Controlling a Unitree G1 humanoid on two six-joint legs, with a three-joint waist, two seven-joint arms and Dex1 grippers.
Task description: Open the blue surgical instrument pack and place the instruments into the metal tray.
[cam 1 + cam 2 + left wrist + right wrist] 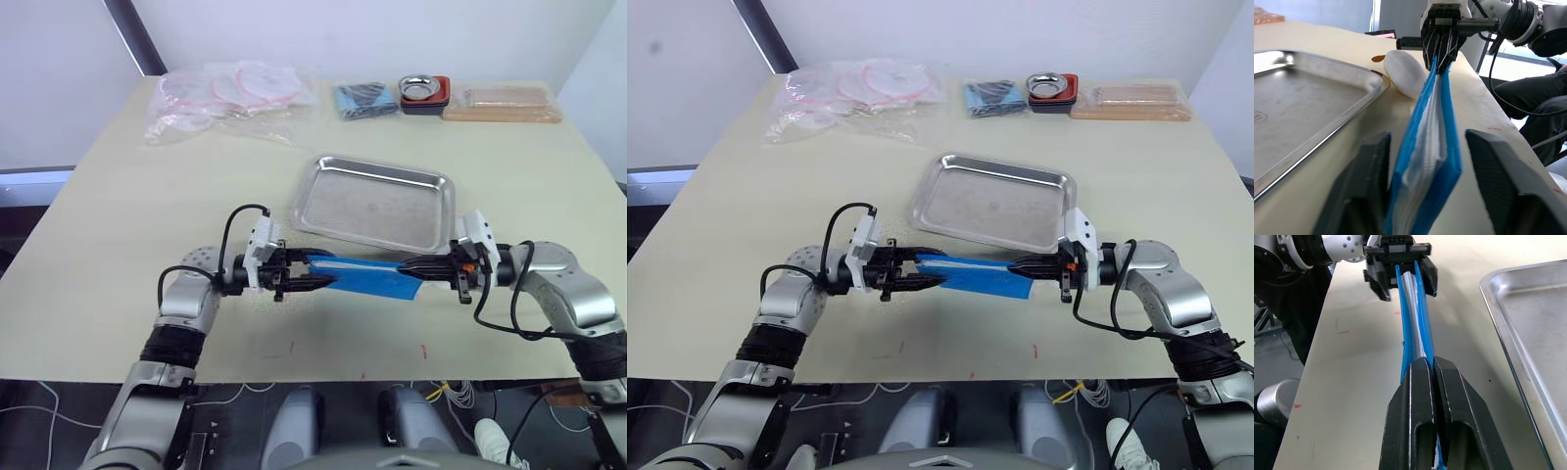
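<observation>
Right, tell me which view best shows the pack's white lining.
The left wrist view: the blue surgical instrument pack gapes toward the camera, exposing folded white lining. The right wrist view shows a thin white strip between blue edges. Both eye views show it side-on, mostly blue.

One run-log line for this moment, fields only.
left hand: open, fingers astride pack end | right hand: shut on blue surgical instrument pack | pack: unopened, held near metal tray | tray: empty

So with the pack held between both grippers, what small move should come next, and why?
Probably close the left gripper on its end: its fingers stand open either side of the blue surgical instrument pack, while the right gripper already clamps the other end. The metal tray sits empty beside it.
</observation>
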